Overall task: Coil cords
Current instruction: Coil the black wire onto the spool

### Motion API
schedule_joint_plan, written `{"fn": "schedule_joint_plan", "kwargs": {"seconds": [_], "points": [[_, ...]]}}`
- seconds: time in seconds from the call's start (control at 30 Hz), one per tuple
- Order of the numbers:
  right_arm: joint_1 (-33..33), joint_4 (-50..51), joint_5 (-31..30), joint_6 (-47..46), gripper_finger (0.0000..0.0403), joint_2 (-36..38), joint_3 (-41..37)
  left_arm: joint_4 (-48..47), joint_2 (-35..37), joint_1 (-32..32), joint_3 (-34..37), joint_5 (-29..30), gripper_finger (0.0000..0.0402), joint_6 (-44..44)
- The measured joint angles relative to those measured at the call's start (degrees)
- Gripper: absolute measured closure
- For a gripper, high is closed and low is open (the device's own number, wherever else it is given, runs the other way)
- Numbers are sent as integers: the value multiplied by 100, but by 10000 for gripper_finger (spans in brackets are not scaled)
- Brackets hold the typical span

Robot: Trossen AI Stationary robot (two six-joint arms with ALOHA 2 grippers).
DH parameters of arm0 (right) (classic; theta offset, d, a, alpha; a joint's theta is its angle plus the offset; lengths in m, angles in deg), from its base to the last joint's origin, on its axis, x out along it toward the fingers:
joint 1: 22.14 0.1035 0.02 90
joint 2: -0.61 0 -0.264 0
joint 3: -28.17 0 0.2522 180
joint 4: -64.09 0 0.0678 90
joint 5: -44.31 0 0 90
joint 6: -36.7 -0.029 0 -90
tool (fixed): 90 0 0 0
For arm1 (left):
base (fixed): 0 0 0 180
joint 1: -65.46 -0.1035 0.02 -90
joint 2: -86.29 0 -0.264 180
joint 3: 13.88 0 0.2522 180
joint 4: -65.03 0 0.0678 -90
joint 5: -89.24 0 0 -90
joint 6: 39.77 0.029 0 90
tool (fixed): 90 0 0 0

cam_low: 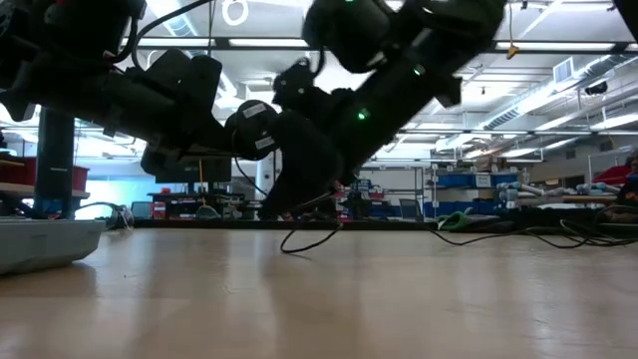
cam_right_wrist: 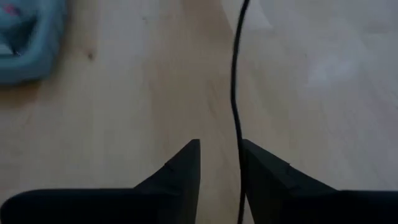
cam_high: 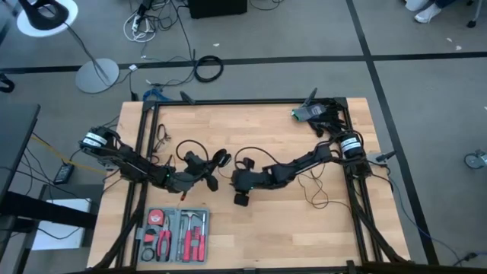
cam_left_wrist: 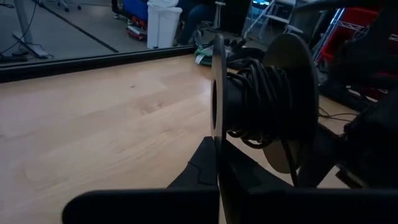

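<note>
Pale wood-grain table, smooth and matt, under the right gripper; between its matt black plastic fingers, a thin rubbery cord.

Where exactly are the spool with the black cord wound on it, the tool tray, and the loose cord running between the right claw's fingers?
spool (cam_left_wrist: 264, 102), left wrist view, on the wound black cord at its core.
tool tray (cam_high: 173, 234), high view, on its middle among the tools.
loose cord (cam_right_wrist: 235, 93), right wrist view, on the strand above the fingers.
</note>
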Motion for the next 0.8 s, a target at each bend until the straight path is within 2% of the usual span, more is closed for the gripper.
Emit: {"fn": "schedule_joint_plan", "kwargs": {"seconds": [0.23,0.3,0.4,0.5,0.8], "points": [[24,-2425,-12,-96,295,510,-1474,-3,1,1,6,-3,401,6],[-34,-3292,-12,-24,296,530,-1822,0,0,1,4,-14,401,9],[-124,-3954,-9,9,295,420,-2082,44,1,1,6,-15,401,14],[-141,-3963,73,-87,293,412,-2079,49,0,1,4,-16,401,16],[-140,-3755,155,401,295,170,-1827,102,1,1,5,-13,401,15]]}}
